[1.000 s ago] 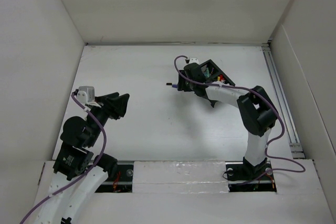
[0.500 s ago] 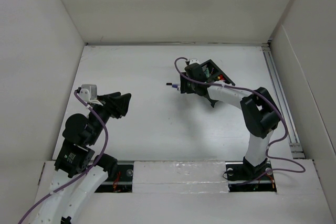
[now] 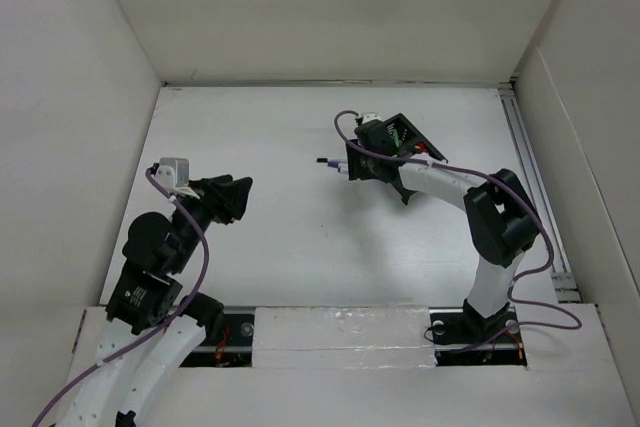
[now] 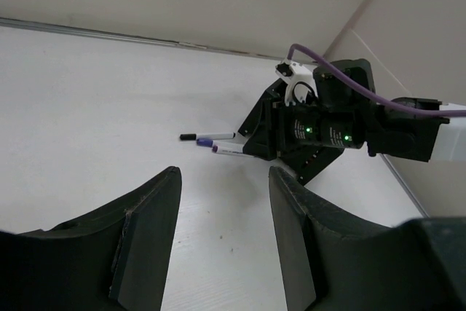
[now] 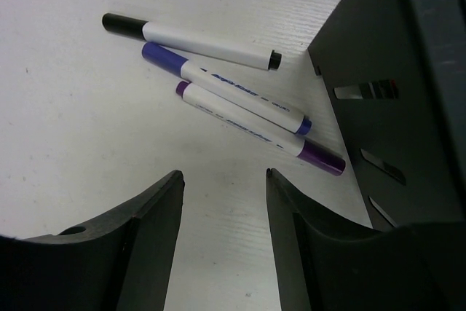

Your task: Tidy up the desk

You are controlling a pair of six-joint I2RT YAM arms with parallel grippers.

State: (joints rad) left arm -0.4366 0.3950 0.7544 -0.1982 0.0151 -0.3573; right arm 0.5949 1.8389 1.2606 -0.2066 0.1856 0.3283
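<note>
**Inspector:** State the location of the work surface and its condition.

**Examiner:** The large flat white matte desk [image 3: 300, 247] fills the floor of the white-walled enclosure, under both arms. Three pens lie loose on it at centre-right, fanned close together: a black-capped white marker [image 5: 193, 40], a blue-capped white marker [image 5: 233, 89] and a purple-capped white marker [image 5: 255, 129]. Just beside them stands a black mesh organizer [image 5: 408, 92]; the purple cap lies nearest its wall. I cannot tell whether they touch.

**Inspector:** Tools?

**Examiner:** The right gripper [image 5: 224, 202] hovers above the markers, jaws spread wide, holding nothing. The left gripper [image 4: 224, 194] hangs over the left part of the desk, well apart from the pens, also spread wide and empty.

**Inspector:** Step in hand?

**Examiner:** In my judgement, the approach to the first pick. All three markers are on the desk, so none of them is stowed yet.

**Inspector:** What does the next move call for?

**Examiner:** Probably a descent onto a single barrel, with the jaws set across it. The pens lie so close that a finger may catch a neighbour and roll it. The purple-capped one also leaves little room on the organizer side.
</note>
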